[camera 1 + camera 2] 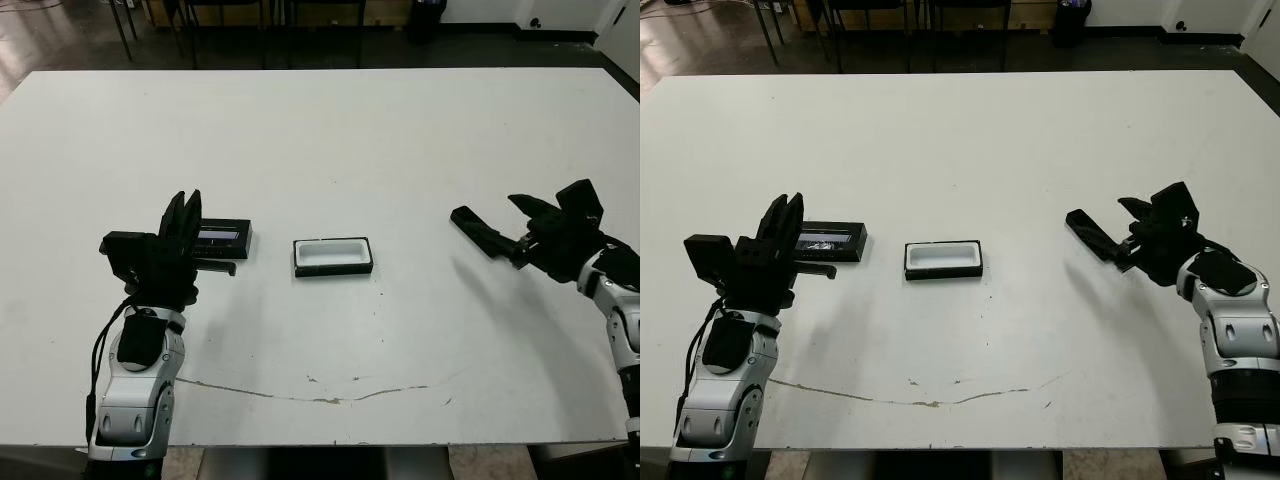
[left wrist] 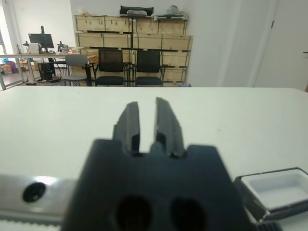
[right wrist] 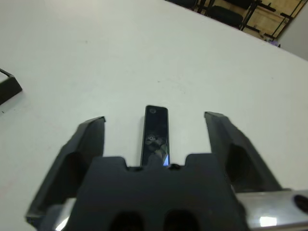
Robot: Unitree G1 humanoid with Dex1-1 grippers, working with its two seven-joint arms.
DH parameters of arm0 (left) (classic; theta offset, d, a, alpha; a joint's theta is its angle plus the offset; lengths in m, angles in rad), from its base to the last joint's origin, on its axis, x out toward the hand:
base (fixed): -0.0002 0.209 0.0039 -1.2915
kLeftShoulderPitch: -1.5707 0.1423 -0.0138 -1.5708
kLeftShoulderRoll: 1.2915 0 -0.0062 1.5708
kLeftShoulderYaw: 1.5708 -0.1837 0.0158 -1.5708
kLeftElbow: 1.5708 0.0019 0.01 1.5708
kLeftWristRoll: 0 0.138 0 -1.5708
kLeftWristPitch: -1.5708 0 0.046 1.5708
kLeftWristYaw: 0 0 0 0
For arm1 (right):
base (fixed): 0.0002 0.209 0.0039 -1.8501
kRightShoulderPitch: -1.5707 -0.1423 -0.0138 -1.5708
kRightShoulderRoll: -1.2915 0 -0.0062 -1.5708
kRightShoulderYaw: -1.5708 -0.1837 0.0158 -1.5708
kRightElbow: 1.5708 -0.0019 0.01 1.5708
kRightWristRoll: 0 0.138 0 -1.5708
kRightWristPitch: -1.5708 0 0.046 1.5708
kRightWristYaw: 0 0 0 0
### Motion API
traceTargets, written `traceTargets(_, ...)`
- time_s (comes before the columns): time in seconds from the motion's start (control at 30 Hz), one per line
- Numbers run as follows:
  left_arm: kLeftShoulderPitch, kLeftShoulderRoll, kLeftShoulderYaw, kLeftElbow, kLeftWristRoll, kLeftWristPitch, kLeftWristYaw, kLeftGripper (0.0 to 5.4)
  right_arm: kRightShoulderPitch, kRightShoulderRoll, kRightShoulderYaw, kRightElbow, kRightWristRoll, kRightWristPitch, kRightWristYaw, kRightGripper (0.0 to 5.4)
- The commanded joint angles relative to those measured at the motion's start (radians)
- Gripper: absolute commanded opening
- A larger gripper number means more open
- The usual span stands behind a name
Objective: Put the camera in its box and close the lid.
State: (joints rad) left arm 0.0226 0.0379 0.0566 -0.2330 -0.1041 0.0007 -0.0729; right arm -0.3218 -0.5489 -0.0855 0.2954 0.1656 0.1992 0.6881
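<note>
So the box (image 1: 333,256) sits open mid-frame, lid (image 1: 224,238) just left of it behind the left gripper (image 1: 183,222), fingers nearly pressed together. Right gripper (image 3: 154,144) spread wide w/ camera (image 3: 156,135) between, center-right.

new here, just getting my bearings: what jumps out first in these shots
The open box with its white lining stands out at the middle of the white table, empty. The black lid lies to its left, just beyond the left gripper, whose fingers are nearly together. On the right, the right gripper is spread wide with the slim camera lying on the table between its fingers, not yet gripped.
</note>
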Motion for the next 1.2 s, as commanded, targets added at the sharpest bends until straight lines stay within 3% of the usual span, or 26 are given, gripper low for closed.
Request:
traceTargets(0.03, 0.011, 0.014, 0.006, 0.015, -0.001, 0.009, -0.009, 0.00, 0.002, -0.003, 0.013, 0.045, -0.026, -0.012, -0.011, 4.84)
traceTargets(0.13, 0.012, 0.014, 0.010, 0.020, -0.006, 0.007, -0.014, 0.00, 0.004, 0.004, 0.014, 0.076, -0.033, -0.043, -0.012, 5.38)
traceTargets(0.83, 0.025, 0.015, 0.010, 0.018, -0.007, 0.003, -0.018, 0.00, -0.054, 0.070, 0.021, 0.419, -0.039, -0.173, -0.041, 5.38)
traceTargets(0.93, 0.027, 0.017, 0.007, 0.016, -0.001, 0.004, -0.017, 0.00, -0.047, 0.086, 0.016, 0.434, -0.029, -0.173, -0.045, 5.01)
traceTargets(1.2, 0.035, 0.017, 0.000, 0.017, 0.007, -0.003, -0.018, 0.00, -0.043, 0.098, 0.039, 0.429, -0.056, -0.203, -0.073, 3.28)
